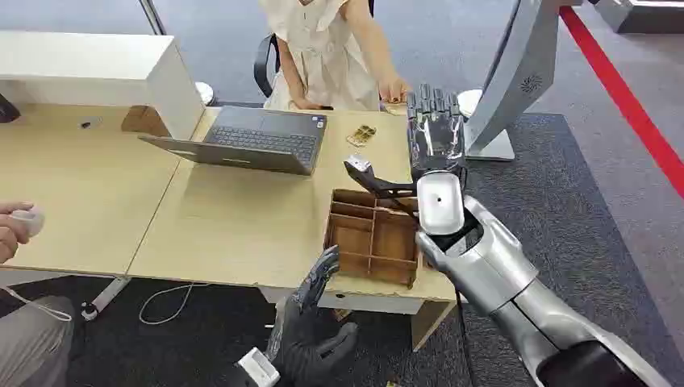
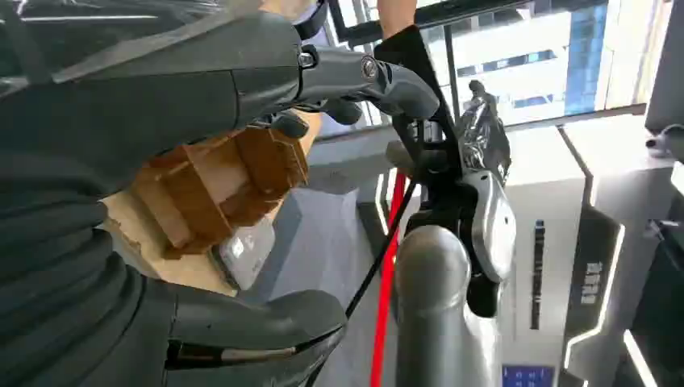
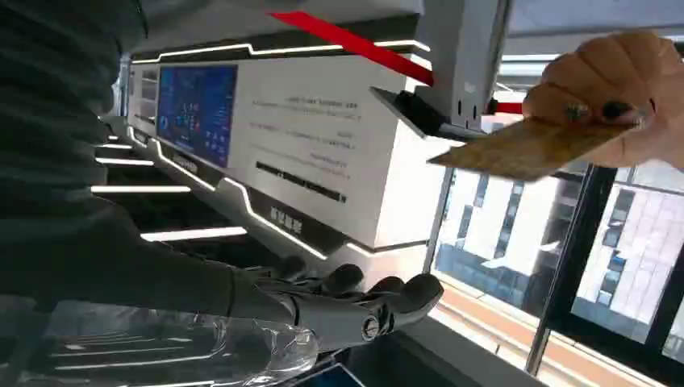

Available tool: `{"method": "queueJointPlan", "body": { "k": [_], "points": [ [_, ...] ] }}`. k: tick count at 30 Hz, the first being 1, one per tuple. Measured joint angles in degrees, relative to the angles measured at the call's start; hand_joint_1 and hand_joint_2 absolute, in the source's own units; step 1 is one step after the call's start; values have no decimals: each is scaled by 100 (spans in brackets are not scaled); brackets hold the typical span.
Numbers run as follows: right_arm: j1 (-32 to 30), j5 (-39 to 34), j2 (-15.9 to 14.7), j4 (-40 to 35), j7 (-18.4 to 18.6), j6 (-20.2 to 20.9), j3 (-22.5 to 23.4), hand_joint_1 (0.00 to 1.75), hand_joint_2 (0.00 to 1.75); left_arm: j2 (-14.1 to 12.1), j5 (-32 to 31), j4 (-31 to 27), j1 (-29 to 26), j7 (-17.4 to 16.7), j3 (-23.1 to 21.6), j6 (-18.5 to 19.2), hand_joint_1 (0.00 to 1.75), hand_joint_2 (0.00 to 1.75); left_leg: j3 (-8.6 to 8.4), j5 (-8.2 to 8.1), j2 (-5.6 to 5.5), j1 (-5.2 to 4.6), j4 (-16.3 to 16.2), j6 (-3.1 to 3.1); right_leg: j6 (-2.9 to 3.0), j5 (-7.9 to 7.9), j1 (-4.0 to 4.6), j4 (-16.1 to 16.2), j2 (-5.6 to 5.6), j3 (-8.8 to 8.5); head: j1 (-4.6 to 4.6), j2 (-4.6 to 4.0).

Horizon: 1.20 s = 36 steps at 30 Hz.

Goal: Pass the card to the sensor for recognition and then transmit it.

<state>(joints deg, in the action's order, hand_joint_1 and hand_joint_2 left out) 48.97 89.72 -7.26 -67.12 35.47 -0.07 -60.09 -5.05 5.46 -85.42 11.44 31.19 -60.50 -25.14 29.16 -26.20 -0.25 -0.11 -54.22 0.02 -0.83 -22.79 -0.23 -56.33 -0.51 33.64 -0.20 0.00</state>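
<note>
One card, two hands apart

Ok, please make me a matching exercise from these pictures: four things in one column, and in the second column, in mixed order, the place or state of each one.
Things:
1. laptop
2. wooden box
3. card
4. left robot hand

Places or states:
A. held by a person's fingers
B. fingers apart, holding nothing, in front of the desk
C. lid open, on the desk's far side
D. divided into compartments, at the desk's near edge

Pairs: 1-C, 2-D, 3-A, 4-B
</note>
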Motion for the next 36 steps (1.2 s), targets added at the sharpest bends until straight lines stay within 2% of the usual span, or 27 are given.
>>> {"method": "queueJointPlan", "body": {
  "k": [6,12,20,21,22,36],
  "points": [
    [116,0,-166,282,-151,105,81,0,175,22,90,31,98,-44,-81,0,0,175,1,0,0,0,0,0,-1,1,-2,1,0,0,2,0],
    [192,0,-243,588,-267,-59,212,0,175,24,66,26,100,-129,-83,122,0,175,1,0,0,0,-1,0,0,1,-2,0,0,0,0,0],
    [373,-179,-284,829,-199,-306,306,0,175,66,-33,35,97,-103,-46,511,0,175,0,0,1,0,-1,0,0,1,-1,0,-1,0,0,0],
    [373,-199,-288,841,-199,-319,315,58,175,74,-37,37,97,-103,-39,529,0,175,0,0,1,0,-1,0,0,1,-1,0,-1,0,0,0],
    [373,-216,-295,857,-199,-338,319,175,175,83,-48,42,97,-103,-31,559,0,175,0,0,1,0,-1,0,0,1,-1,0,-1,0,0,0],
    [378,-529,-315,944,-219,-861,321,175,175,175,-4,166,143,0,4,566,0,175,0,0,1,0,-1,1,0,1,-1,0,-1,-1,0,0]
  ]
}}
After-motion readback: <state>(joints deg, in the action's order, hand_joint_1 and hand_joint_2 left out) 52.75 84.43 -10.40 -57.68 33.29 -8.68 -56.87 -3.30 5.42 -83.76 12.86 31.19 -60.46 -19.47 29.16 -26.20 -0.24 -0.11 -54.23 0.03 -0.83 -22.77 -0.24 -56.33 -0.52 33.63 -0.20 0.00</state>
